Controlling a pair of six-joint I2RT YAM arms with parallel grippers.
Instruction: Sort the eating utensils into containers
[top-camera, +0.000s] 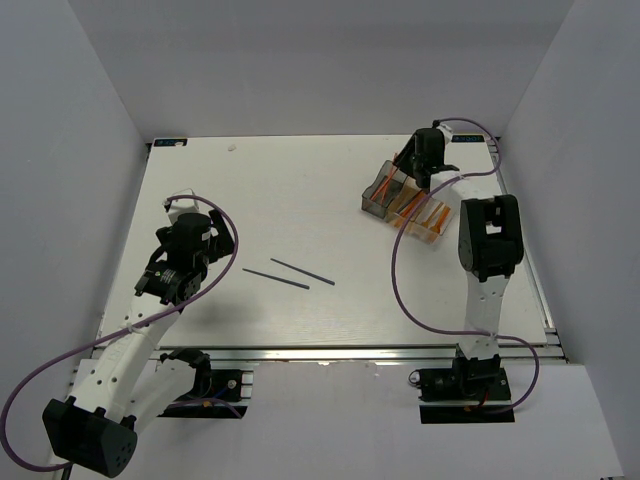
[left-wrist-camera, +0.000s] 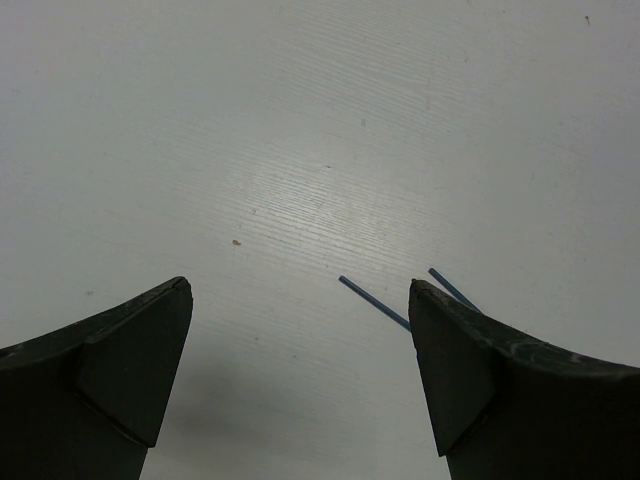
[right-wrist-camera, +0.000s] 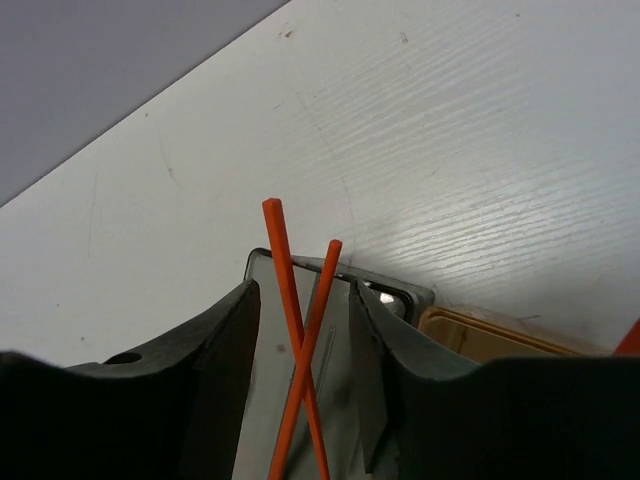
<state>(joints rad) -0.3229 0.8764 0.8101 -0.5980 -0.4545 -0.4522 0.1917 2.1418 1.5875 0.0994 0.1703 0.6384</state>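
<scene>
Right jaws standing apart over smoky grey bin (top-camera: 375, 205), two crossed orange sticks (right-wrist-camera: 290, 300) leaning in it between them; left jaws gaping wide, hovering over counter (left-wrist-camera: 300, 120) near two dark sticks (left-wrist-camera: 372, 301)

A lab test cell (plain white walls (top-camera: 60, 150)) enclosing a table (top-camera: 300, 200).

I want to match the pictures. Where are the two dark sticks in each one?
Top external: the dark sticks lie midway across the white table.
Left wrist: sticks low right, partly behind the left gripper.
Right wrist: not there.
Shared landmark: the white table.
</scene>
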